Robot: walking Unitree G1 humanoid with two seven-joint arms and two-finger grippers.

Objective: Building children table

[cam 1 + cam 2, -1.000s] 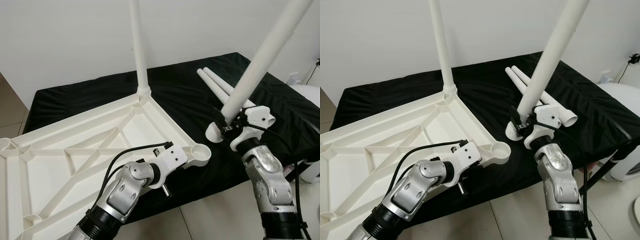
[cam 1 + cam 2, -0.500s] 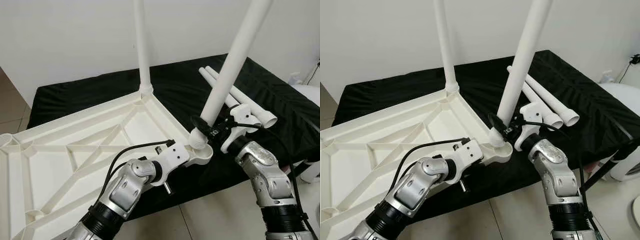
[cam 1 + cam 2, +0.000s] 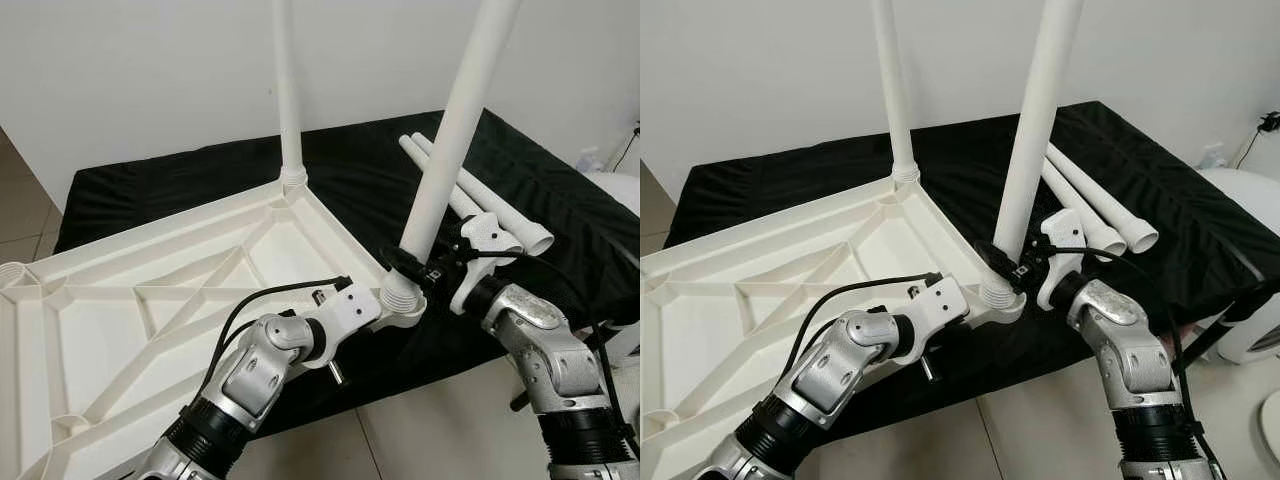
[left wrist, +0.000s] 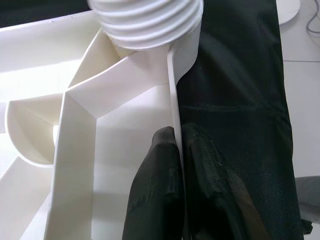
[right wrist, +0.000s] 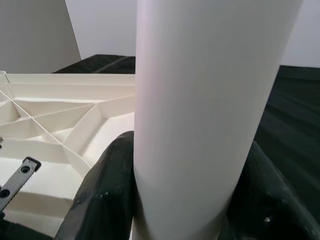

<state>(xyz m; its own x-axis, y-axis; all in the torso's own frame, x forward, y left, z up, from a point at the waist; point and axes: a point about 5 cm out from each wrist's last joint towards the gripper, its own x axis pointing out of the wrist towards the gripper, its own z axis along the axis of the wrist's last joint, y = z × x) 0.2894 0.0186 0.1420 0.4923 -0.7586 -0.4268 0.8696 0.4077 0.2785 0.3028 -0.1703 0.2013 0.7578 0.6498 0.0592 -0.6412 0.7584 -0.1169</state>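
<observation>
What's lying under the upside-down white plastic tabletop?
A black cloth spreads beneath the upside-down white plastic tabletop and shows around its far and right edges. What the cloth covers, and whatever supports the tabletop's near left part, is hidden.

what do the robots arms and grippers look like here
Both arms are silver metal with rounded jointed segments and ribbed black collars at the forearm. A thin black cable loops to each white plastic wrist block. The left gripper and right gripper each have two long black fingers with a matte, slightly textured surface.
</observation>
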